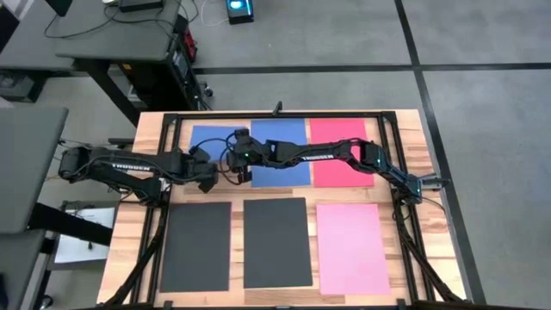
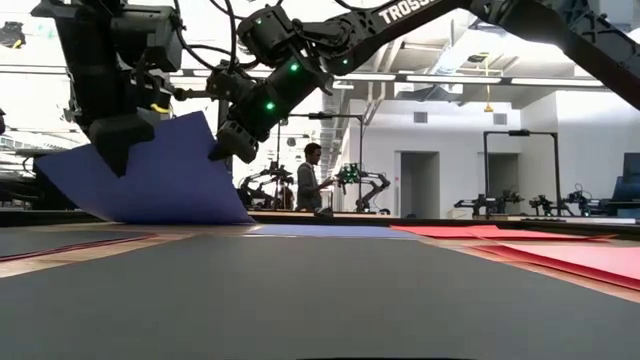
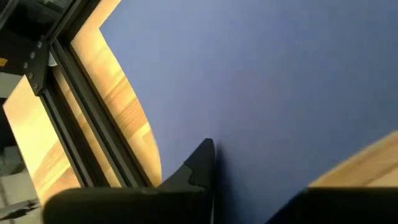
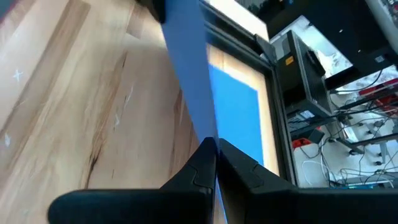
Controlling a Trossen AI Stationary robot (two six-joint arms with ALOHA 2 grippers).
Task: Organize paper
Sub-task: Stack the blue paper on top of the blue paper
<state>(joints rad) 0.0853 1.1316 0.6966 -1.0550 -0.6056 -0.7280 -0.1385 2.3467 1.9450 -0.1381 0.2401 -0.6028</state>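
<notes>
At far left of table, blue sheet (image 2: pixel 160 175) lifted and tilted, lower edge on wood. Left gripper (image 2: pixel 118 150) clamped on one edge, right gripper (image 4: pixel 214 163) pinched on opposite edge. Other paper flat on table (image 1: pixel 422 164). Sheet looks light, floppy, crease-prone; best held by edges, kept taut.

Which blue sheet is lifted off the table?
The left blue sheet, pinched by both the left gripper and right gripper; the other blue sheet lies flat.
</notes>
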